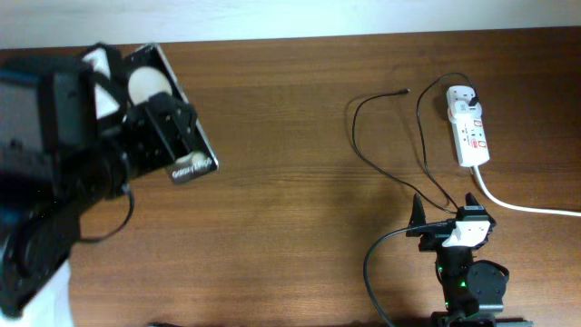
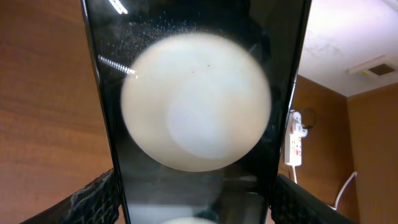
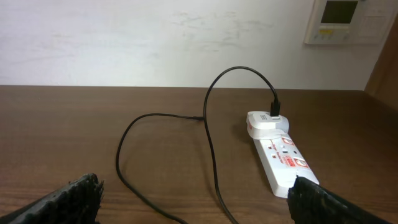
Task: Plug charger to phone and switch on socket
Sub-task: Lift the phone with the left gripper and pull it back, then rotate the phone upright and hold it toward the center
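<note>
**Phone (image 2: 196, 99) in left claw (image 1: 169, 124), charger (image 1: 356, 136) loose on table (image 1: 290, 209)**

Left claw clamped on phone, one dark pad (image 2: 93, 199) against each long edge; glossy black face carrying a big round white disc; small white lettering on the end nearest the table's middle; held over the far-left part of the table, well apart from the other task things.

Right claw (image 1: 445, 209) spread wide, nothing between its fingers (image 3: 68, 202); low at the right, near the table's near edge, facing socket (image 1: 470, 127).

Long white socket lying at the right rear of the table, red marks along its face; thick white cord (image 1: 531, 207) running off its near end toward the right edge; switch position too small to tell.

White adapter (image 3: 266, 121) seated in the socket's far end; charger leaving it as a thin black cable, looping over the wood left of the socket, running up to the right claw, then curling back toward the rear; small plug tip (image 1: 404, 92) lying free on bare wood, left of the socket, well apart from the phone.

Pale wall (image 3: 124, 43) behind the table; white control panel (image 3: 342, 22) at upper right of the right wrist view.
</note>
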